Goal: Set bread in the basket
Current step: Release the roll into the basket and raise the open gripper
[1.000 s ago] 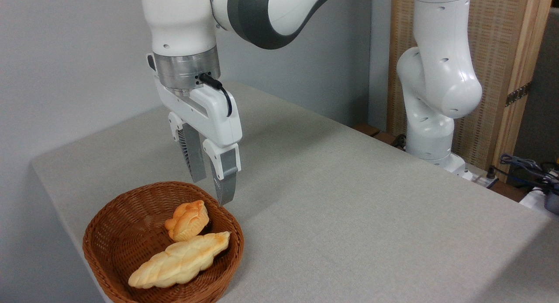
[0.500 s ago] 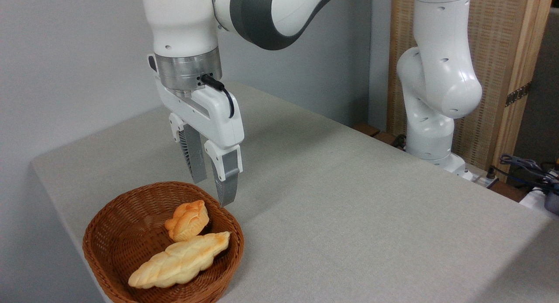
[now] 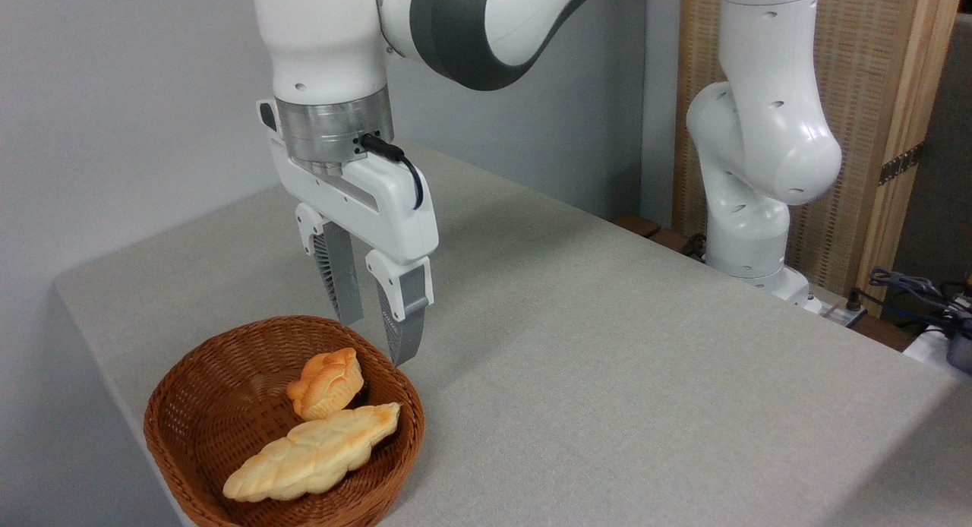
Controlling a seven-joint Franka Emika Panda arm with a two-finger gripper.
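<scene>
I see a grey table with a plain cloth-like top, its far corner running back toward the wall. A round brown wicker basket sits on it at the near left corner, close to the left edge. From my view the arm's white base stands at the table's far right edge; I cannot tell whether it rests on the top or just behind it.
</scene>
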